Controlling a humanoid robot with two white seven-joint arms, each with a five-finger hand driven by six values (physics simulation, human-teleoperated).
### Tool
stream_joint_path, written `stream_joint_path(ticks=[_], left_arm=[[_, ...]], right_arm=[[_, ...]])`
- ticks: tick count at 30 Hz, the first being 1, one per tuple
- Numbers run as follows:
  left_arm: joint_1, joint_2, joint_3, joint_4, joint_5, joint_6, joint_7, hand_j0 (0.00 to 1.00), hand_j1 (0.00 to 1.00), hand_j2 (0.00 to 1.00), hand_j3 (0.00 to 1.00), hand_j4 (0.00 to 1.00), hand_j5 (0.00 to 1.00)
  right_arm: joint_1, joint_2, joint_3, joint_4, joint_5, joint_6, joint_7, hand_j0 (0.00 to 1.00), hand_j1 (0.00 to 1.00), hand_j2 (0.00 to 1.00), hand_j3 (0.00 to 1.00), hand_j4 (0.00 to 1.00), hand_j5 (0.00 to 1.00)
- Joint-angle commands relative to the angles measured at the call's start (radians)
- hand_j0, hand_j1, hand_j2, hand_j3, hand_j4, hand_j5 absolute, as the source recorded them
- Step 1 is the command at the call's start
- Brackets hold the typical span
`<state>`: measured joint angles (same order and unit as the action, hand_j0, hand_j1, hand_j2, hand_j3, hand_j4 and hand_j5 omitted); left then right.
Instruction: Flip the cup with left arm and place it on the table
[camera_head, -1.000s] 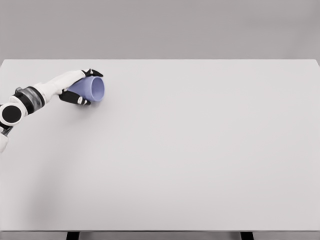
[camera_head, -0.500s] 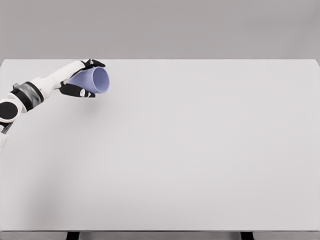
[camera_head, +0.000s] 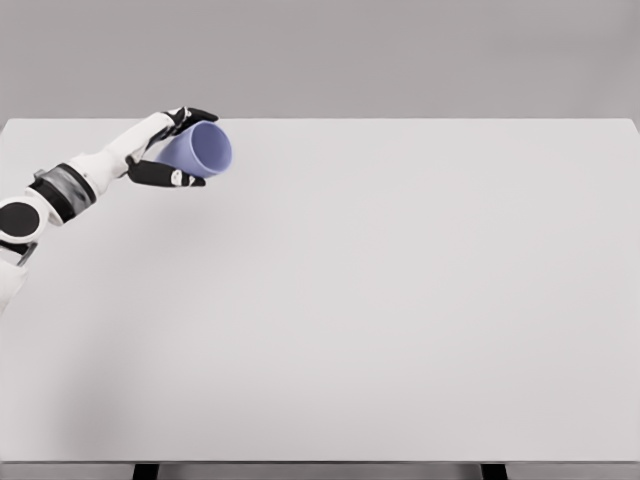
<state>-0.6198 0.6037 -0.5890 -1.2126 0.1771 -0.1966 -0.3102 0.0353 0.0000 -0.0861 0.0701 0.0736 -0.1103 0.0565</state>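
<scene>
A lilac-blue cup (camera_head: 200, 149) hangs above the far left part of the white table (camera_head: 380, 300). It lies tilted on its side, its open mouth turned to the right and toward me. My left hand (camera_head: 178, 146) is shut on the cup, black fingers (camera_head: 194, 116) over its top and the thumb (camera_head: 168, 175) under it. The white left arm (camera_head: 70, 190) comes in from the left edge. No right arm shows.
A plain grey wall stands behind the table's far edge. Two dark table legs (camera_head: 146, 471) show below the front edge.
The left hand has risen and moved right and away with the cup. The cup's mouth has turned more toward me and slightly upward.
</scene>
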Motion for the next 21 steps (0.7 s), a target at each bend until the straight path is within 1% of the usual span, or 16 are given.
stream_joint_path(ticks=[1, 3, 4, 6, 10, 21], left_arm=[[0.000, -0.015, 0.020, -0.001, 0.024, 0.000, 0.000, 0.78, 0.78, 0.78, 0.78, 0.78, 0.78], [0.025, -0.035, 0.061, -0.002, 0.025, 0.000, 0.000, 0.78, 0.78, 0.78, 0.78, 0.78, 0.78], [0.031, -0.042, 0.075, -0.004, 0.039, 0.000, 0.000, 0.78, 0.78, 0.78, 0.78, 0.78, 0.78], [0.032, -0.045, 0.078, -0.007, 0.061, -0.001, 0.000, 0.78, 0.78, 0.78, 0.78, 0.78, 0.78], [0.058, -0.064, 0.107, -0.011, 0.067, -0.001, 0.000, 0.79, 0.79, 0.79, 0.79, 0.79, 0.79], [0.084, -0.119, 0.152, -0.013, 0.082, -0.001, -0.001, 0.79, 0.79, 0.79, 0.79, 0.79, 0.79]], right_arm=[[0.000, 0.000, 0.000, 0.000, 0.000, 0.000, 0.000, 1.00, 1.00, 1.00, 1.00, 1.00, 1.00], [0.000, 0.000, 0.000, 0.000, 0.000, 0.000, 0.000, 1.00, 1.00, 1.00, 1.00, 1.00, 1.00], [0.000, 0.000, 0.000, -0.001, 0.000, 0.000, 0.000, 1.00, 1.00, 1.00, 1.00, 1.00, 1.00], [0.000, 0.000, 0.000, 0.000, 0.000, 0.000, 0.000, 1.00, 1.00, 1.00, 1.00, 1.00, 1.00], [0.000, 0.000, 0.000, 0.000, 0.000, 0.000, 0.000, 1.00, 1.00, 1.00, 1.00, 1.00, 1.00], [0.000, 0.000, 0.000, 0.000, 0.000, 0.000, 0.000, 1.00, 1.00, 1.00, 1.00, 1.00, 1.00]])
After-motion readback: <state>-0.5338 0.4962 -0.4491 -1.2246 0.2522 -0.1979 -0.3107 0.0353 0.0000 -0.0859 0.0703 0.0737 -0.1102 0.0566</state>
